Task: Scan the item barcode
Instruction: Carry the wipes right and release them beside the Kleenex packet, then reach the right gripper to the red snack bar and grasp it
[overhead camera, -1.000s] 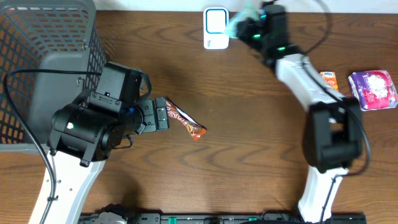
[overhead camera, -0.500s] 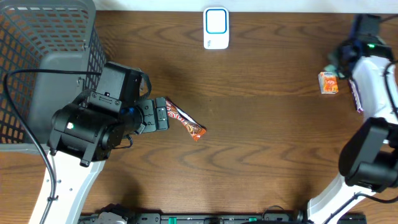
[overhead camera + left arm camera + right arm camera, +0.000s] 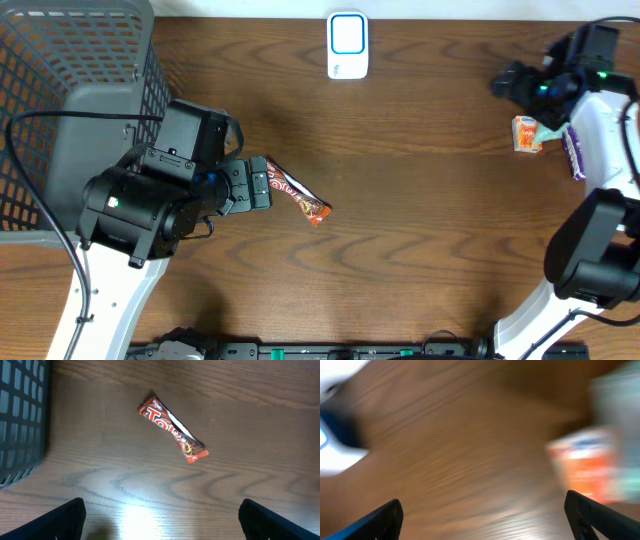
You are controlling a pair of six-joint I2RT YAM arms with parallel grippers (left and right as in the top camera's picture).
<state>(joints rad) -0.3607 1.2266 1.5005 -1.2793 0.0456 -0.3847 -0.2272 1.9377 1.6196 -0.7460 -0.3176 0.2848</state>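
Note:
The white and blue scanner (image 3: pixel 347 45) stands at the back middle of the table and shows as a blur at the left of the right wrist view (image 3: pixel 335 435). A red candy bar (image 3: pixel 298 197) lies just off my left gripper (image 3: pixel 262 183), which is open; in the left wrist view the bar (image 3: pixel 172 430) lies ahead of the wide jaws (image 3: pixel 161 520), untouched. My right gripper (image 3: pixel 512 85) hangs open and empty at the far right, just above a small orange box (image 3: pixel 527 133). That box (image 3: pixel 587 467) is blurred beside the right gripper (image 3: pixel 482 515).
A dark plastic basket (image 3: pixel 70 100) fills the back left corner, close behind the left arm. A purple packet (image 3: pixel 573 155) lies mostly hidden under the right arm. Something pale green (image 3: pixel 615 390) shows blurred by the orange box.
The right arm swung from the scanner to the far right with a pale item, and its jaws went from shut to wide open. The left arm and the candy bar stayed still.

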